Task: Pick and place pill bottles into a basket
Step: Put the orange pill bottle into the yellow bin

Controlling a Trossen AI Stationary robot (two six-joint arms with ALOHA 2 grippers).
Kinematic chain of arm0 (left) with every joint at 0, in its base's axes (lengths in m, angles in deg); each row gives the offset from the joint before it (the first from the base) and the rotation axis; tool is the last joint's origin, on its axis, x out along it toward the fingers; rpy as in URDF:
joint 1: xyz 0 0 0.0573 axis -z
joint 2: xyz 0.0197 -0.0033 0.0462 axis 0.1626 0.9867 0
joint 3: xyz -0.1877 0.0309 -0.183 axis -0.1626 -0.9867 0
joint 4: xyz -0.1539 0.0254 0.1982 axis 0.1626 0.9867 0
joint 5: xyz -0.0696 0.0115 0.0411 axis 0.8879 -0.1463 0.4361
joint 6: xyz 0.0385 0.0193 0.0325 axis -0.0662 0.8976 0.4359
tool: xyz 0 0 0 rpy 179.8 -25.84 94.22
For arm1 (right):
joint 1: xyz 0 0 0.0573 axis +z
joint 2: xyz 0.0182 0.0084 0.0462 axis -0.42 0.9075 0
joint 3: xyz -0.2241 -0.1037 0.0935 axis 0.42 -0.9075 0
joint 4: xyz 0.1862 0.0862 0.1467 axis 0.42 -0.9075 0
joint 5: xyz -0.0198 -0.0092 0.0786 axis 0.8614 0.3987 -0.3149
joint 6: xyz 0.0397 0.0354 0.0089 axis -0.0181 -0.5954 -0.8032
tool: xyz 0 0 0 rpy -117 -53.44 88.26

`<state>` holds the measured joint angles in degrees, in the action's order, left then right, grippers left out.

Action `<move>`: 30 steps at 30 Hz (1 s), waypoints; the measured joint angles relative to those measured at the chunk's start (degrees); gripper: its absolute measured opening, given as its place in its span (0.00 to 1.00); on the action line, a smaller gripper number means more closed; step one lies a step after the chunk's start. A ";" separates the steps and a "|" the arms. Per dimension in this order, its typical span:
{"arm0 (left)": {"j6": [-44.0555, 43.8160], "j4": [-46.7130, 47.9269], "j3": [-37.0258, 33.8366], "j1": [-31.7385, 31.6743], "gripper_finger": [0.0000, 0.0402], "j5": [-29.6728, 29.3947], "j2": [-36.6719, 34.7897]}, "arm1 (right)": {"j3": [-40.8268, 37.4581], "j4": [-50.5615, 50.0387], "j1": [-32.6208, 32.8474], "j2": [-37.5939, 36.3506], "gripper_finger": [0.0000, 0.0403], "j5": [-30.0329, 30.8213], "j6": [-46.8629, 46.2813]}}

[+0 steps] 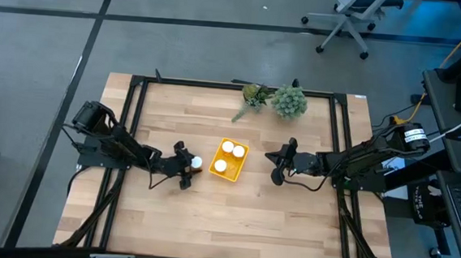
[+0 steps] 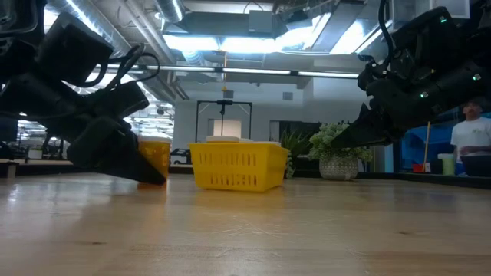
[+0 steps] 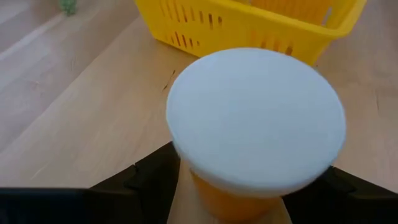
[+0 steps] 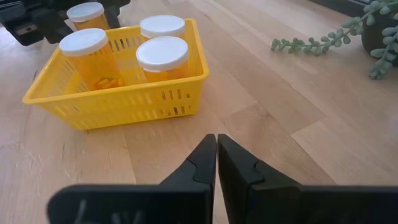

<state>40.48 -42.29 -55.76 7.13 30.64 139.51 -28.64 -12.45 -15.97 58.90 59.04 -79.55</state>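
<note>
The yellow basket [image 1: 240,172] stands mid-table and holds three orange pill bottles with white caps [image 4: 161,53], all upright. A fourth bottle [image 1: 196,163] is just left of the basket, between the fingers of my left gripper [image 1: 187,166], which is part open around it. Its white cap [image 3: 255,118] fills the left wrist view. Whether its base rests on the table cannot be told from the low view [image 2: 156,157]. My right gripper [image 4: 216,146] is shut and empty, low over the table to the right of the basket [image 1: 281,163]. My left gripper is around the lower part of the bottle's orange body [image 3: 224,202], with one finger [image 3: 146,180] on each side. The fingers come from the table's left, slanting down toward the wood. The bottle stands upright between the fingers, cap up.
A trailing green sprig [image 1: 253,96] and a small potted plant [image 1: 289,102] stand at the table's far edge behind the basket. Bare wood lies in front of the basket and toward the near edge. A person [image 2: 469,138] stands in the room beyond the table.
</note>
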 joint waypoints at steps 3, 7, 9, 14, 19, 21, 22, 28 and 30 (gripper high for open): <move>0.53 -0.72 0.00 0.00 0.56 0.07 0.00 | 0.00 0.02 0.01 0.00 0.05 0.00 0.00; 0.55 -0.76 0.00 0.00 0.49 1.74 0.00 | 0.00 0.00 0.00 -0.02 0.05 0.00 0.00; 0.56 -0.86 0.01 0.00 0.46 2.28 -0.01 | 0.00 0.00 0.00 -0.01 0.05 0.00 0.00; 0.58 -0.93 0.02 0.00 0.45 2.88 -0.04 | 0.00 0.00 0.00 0.00 0.05 0.00 -0.02; 0.58 -0.89 0.02 0.00 0.47 2.94 -0.04 | 0.00 0.00 0.01 0.00 0.05 0.00 -0.04; 0.58 -0.93 0.02 0.00 0.47 2.99 -0.04 | 0.00 0.00 0.01 0.00 0.05 0.00 -0.03; 0.58 -1.14 0.02 0.00 0.47 3.28 -0.04 | 0.00 0.00 -0.01 0.00 0.05 0.00 0.00; 4.07 -1.31 0.00 0.01 0.47 6.78 -2.59 | 0.00 -0.02 0.01 0.00 0.05 0.00 0.02; 5.68 -0.84 0.00 0.00 0.47 6.98 -4.47 | 0.00 -0.01 0.00 0.00 0.05 0.00 0.03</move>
<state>46.17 -43.13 -55.76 7.13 37.62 135.04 -28.64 -12.46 -15.97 58.90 59.04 -79.52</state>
